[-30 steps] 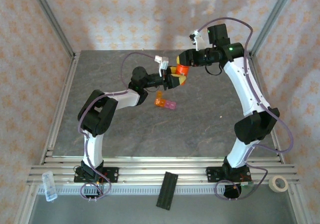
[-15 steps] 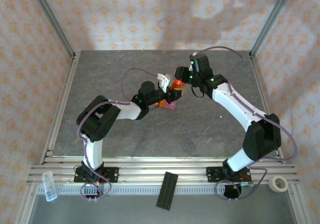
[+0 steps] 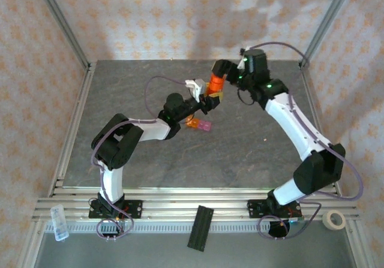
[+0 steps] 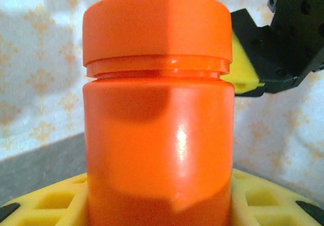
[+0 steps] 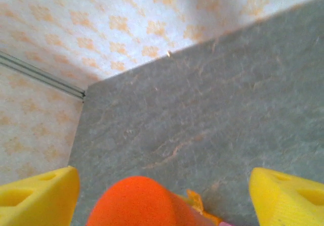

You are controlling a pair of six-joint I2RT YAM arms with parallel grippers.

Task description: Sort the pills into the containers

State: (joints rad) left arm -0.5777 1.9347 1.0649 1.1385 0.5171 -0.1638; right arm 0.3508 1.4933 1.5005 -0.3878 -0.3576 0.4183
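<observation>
Yellow-padded left pincer (image 3: 207, 102) grips the orange bottle (image 3: 215, 86), its arm stretched low toward the desk's (image 3: 252, 154) middle. Right pincer (image 5: 164, 195) stands open astride the cap (image 4: 157, 24), its arm arched high from the near right corner. From above, the containers (image 3: 199, 124) lie mid-desk, just beside the left pincer.

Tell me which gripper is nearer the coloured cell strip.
Left. Left gripper, holding the orange bottle, is just behind the strip; right gripper, open around the cap, is farther back.
</observation>
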